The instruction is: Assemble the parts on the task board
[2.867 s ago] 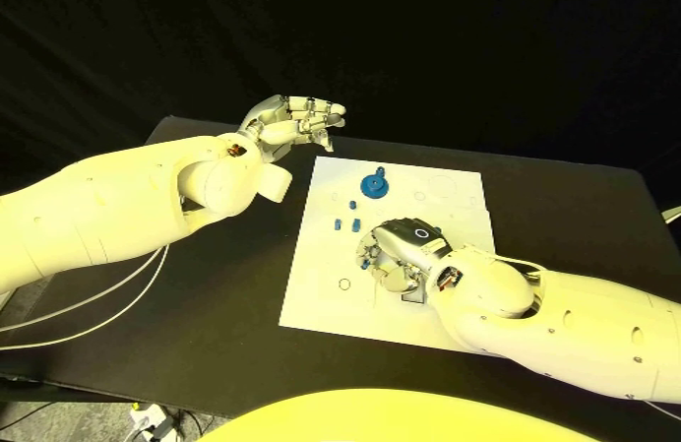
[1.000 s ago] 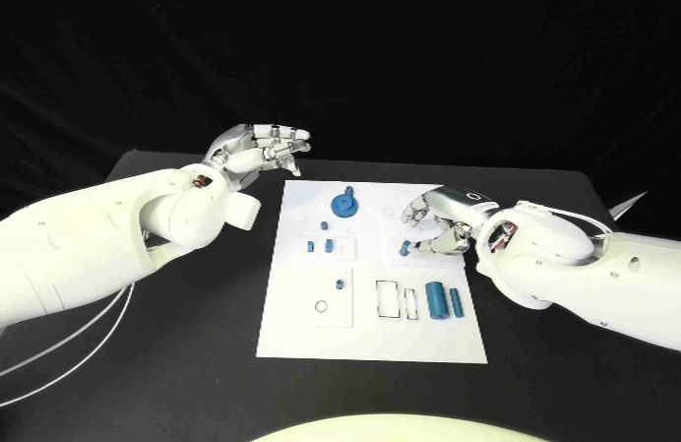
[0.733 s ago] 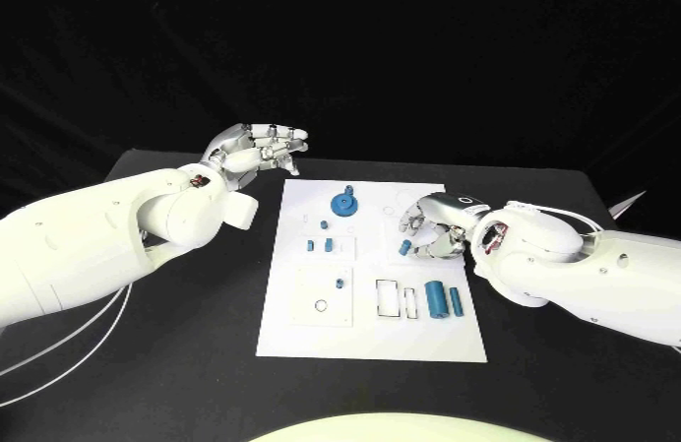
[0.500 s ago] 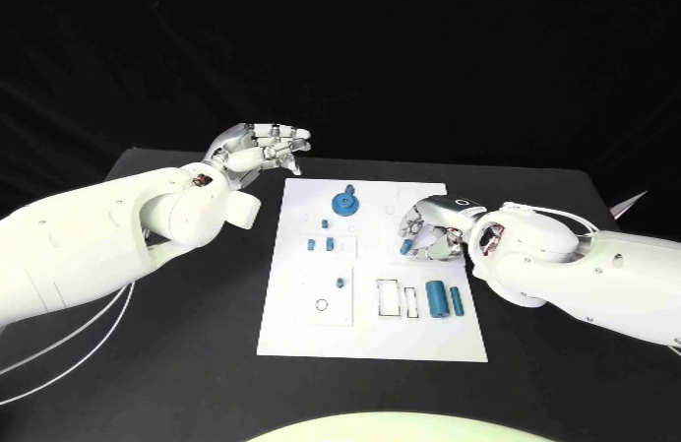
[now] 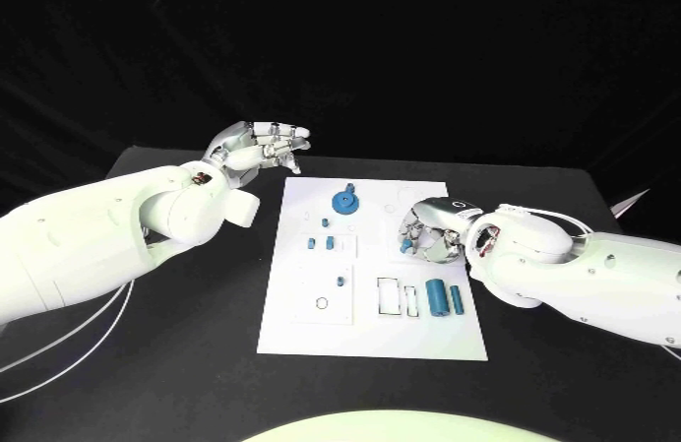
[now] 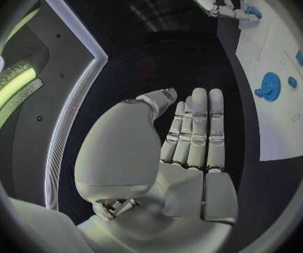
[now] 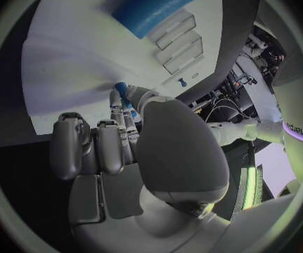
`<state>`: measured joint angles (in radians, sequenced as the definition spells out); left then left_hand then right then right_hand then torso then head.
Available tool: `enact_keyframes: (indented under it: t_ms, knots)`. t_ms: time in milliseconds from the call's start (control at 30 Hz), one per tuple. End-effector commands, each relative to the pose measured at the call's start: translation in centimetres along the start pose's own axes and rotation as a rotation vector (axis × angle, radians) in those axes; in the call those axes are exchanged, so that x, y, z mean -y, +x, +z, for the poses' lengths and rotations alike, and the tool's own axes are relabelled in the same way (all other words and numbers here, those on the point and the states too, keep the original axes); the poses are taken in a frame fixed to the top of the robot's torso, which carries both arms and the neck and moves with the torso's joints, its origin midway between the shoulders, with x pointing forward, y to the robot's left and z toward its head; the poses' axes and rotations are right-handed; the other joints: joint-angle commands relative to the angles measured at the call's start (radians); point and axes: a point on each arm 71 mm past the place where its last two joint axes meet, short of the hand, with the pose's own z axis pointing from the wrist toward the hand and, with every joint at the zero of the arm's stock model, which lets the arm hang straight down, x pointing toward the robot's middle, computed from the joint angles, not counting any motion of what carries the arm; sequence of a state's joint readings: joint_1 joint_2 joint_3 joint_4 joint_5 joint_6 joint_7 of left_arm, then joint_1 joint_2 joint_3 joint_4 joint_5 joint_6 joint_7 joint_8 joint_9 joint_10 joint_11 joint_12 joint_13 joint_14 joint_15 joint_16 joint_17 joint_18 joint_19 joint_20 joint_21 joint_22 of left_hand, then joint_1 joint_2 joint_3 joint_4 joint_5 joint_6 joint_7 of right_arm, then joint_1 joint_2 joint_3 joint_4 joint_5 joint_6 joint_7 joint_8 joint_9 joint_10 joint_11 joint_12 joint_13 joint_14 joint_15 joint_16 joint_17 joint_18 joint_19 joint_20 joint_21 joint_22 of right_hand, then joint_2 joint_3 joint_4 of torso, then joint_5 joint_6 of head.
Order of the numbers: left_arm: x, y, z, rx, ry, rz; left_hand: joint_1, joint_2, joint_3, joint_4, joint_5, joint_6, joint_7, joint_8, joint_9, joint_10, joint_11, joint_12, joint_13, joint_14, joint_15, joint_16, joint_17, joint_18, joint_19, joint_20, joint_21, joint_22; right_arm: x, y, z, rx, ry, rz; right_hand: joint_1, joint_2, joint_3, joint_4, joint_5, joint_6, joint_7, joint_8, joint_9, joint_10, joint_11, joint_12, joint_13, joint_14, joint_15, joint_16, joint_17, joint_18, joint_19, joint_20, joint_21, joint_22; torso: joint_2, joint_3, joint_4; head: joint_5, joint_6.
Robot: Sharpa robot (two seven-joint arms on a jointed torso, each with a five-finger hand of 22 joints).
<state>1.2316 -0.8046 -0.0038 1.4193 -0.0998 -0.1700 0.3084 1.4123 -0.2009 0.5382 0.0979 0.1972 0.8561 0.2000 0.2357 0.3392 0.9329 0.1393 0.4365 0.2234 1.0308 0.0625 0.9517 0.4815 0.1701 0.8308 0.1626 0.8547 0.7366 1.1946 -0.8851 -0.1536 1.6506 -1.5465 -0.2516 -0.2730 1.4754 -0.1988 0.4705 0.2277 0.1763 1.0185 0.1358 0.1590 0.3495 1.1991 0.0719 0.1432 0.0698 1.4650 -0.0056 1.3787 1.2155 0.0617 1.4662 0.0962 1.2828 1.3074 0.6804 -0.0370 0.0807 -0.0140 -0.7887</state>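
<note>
Black table (image 5: 185,363), white task board (image 5: 372,334), right hand (image 5: 430,233) pinching small blue part (image 5: 407,246), left hand (image 5: 263,147) curled, empty.

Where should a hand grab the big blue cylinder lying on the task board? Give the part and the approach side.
Grip the big blue cylinder across its curved middle, coming straight down from above. It lies flat on the task board with its long axis pointing away from the robot. A thinner blue cylinder lies close beside it, so the fingers probably need to slip carefully between them.
</note>
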Motion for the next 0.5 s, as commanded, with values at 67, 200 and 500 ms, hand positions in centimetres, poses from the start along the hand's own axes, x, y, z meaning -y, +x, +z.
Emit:
enact_keyframes:
  t_ms: [67, 200, 500]
  knots:
    - [0.09, 0.17, 0.01, -0.017, 0.004, -0.008, -0.002, 0.007, -0.006, 0.0, 0.003, 0.001, 0.002, -0.002, 0.002, -0.006, -0.003, 0.003, -0.001, -0.004, 0.001, -0.004, -0.001, 0.013, 0.007, 0.001, -0.007, -0.001, -0.37, 0.09, 0.02, 0.013, -0.024, 0.0, -0.014, 0.007, 0.025, -0.005, 0.001, 0.02, -0.006, 0.015, 0.009, 0.024, -0.006, -0.006, 0.005, 0.038, -0.01, 0.004, 0.001, -0.009, 0.037, -0.012, 0.013, 0.144, 0.0, 0.0003, -0.0005, 0.0, -0.002]
    - [0.09, 0.15, -0.01, -0.017, 0.003, -0.008, -0.002, 0.007, -0.006, 0.0, 0.003, 0.001, 0.002, -0.002, 0.002, -0.006, -0.003, 0.003, -0.001, -0.004, 0.001, -0.004, -0.001, 0.013, 0.007, 0.001, -0.007, -0.001, -0.32, -0.05, 0.03, 0.043, -0.019, 0.01, -0.024, 0.03, 0.052, -0.025, 0.0, 0.046, -0.015, 0.037, 0.026, 0.047, -0.014, -0.01, 0.01, 0.039, -0.017, 0.008, 0.004, -0.011, 0.041, -0.018, 0.026, 0.151, 0.0, 0.0001, -0.0007, 0.0, -0.004]
    - [0.08, 0.1, -0.03, -0.016, 0.002, -0.008, -0.002, 0.007, -0.006, 0.0, 0.003, 0.001, 0.002, -0.002, 0.002, -0.006, -0.003, 0.003, -0.001, -0.004, 0.001, -0.004, -0.001, 0.013, 0.007, 0.001, -0.007, -0.001, -0.38, -0.39, -0.16, 0.099, -0.018, 0.035, -0.04, 0.039, 0.082, -0.044, 0.002, 0.05, -0.017, 0.052, 0.041, 0.061, -0.017, -0.018, 0.012, 0.04, -0.019, 0.009, 0.004, -0.013, 0.044, -0.021, 0.037, 0.157, 0.0, -0.0001, -0.0004, -0.003, -0.006]
